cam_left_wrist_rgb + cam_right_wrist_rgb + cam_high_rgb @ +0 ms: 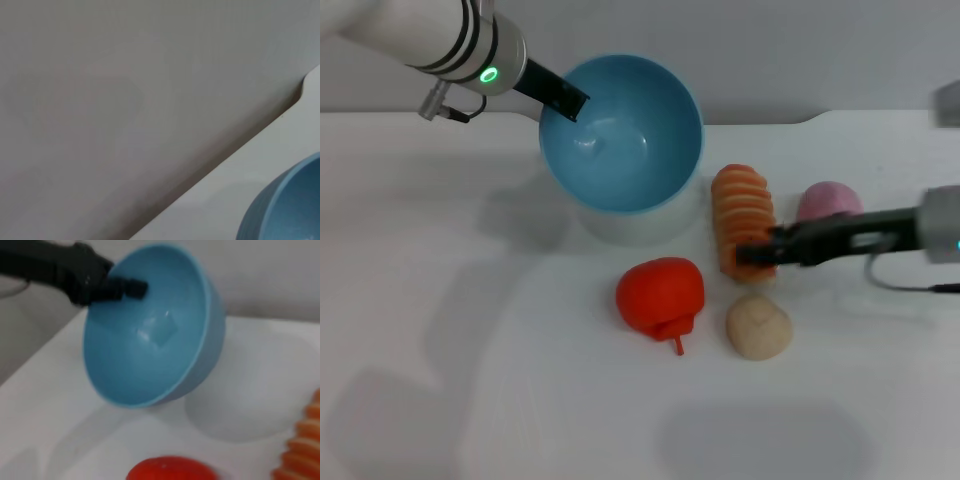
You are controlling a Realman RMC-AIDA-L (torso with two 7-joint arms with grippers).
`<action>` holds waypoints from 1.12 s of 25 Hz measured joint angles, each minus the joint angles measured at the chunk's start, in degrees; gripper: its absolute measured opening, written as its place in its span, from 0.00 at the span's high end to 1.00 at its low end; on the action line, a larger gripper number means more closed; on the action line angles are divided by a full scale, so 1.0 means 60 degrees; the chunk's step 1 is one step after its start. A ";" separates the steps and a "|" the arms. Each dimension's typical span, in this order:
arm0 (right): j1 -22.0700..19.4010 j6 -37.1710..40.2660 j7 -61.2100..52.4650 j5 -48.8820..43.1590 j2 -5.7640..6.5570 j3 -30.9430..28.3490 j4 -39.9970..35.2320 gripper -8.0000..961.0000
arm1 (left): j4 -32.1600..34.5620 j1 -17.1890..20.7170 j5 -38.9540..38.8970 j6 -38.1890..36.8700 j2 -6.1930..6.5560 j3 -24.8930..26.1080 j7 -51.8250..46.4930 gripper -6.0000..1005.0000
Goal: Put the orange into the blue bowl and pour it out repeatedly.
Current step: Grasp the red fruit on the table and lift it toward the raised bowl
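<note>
Orange: the orange (660,296) lies on the white table (470,330), out of the bowl, in front of it and a little apart. Its small stem nub points toward the robot. The beige ball (758,327) sits just beside it on the robot's right.

Blue bowl: the blue bowl (622,132) is empty. It is lifted and tipped, so its open mouth faces the orange. Its shadow lies on the table under it.

Left gripper: the left gripper (565,103) is clenched on the bowl's rim on the robot's left side. One dark finger shows inside the bowl, and the right wrist view shows it pressed on the rim.

Right gripper: the right gripper (752,254) reaches in from the robot's right, at the near end of the striped roll (743,218). It holds nothing that I can see. I cannot tell if its fingers are apart or together.

Other toy: a pink dome (829,202) sits past the roll, near the right arm.

How the orange will handle: it looks soft, light and squashy, so a squeeze should not hurt it. It is round, so it may roll or slip away.

Where to grab: I think the fat middle is best, one finger on each side. The thin nub looks too small to hold.
</note>
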State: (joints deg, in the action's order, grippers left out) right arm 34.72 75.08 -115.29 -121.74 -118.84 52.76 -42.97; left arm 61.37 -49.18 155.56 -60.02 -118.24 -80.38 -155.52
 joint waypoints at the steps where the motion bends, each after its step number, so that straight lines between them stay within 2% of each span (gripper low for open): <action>1: 0.0194 -0.0201 0.0027 0.0022 -0.0004 0.0307 0.0310 0.23 | 0.0002 0.0016 0.0001 0.0029 0.0000 -0.0001 0.0000 0.99; 6: 0.0838 -0.1078 0.0044 0.0335 -0.0059 0.1722 0.1190 0.23 | 0.0018 0.0046 0.0002 0.0096 0.0002 -0.0001 0.0033 0.99; 8: 0.0913 -0.1530 0.0091 0.1043 -0.0066 0.2626 0.1457 0.23 | 0.0005 0.0095 0.0001 0.0230 0.0004 -0.0099 0.0042 0.99; 9: 0.0913 -0.1530 0.0091 0.1043 -0.0066 0.2626 0.1457 0.23 | 0.0005 0.0095 0.0001 0.0230 0.0004 -0.0099 0.0042 0.99; 12: 0.0870 -0.1823 0.0267 0.1666 -0.0070 0.3480 0.1488 0.24 | -0.0008 0.0202 -0.0028 0.0567 -0.0013 -0.0369 0.0040 0.99; 15: 0.0854 -0.2146 0.0296 0.1961 -0.0080 0.3804 0.1600 0.25 | -0.0013 0.0237 -0.0038 0.0714 -0.0017 -0.0686 -0.0028 0.99; 28: 0.0789 -0.2692 0.0955 0.2186 -0.0085 0.4451 0.1658 0.33 | 0.0026 0.0271 -0.0022 0.0737 0.0006 -0.0688 -0.0045 0.99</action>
State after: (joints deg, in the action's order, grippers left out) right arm 39.46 58.92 -109.56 -108.63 -119.36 79.47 -33.02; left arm 61.52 -47.56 155.43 -55.59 -118.20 -84.51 -155.79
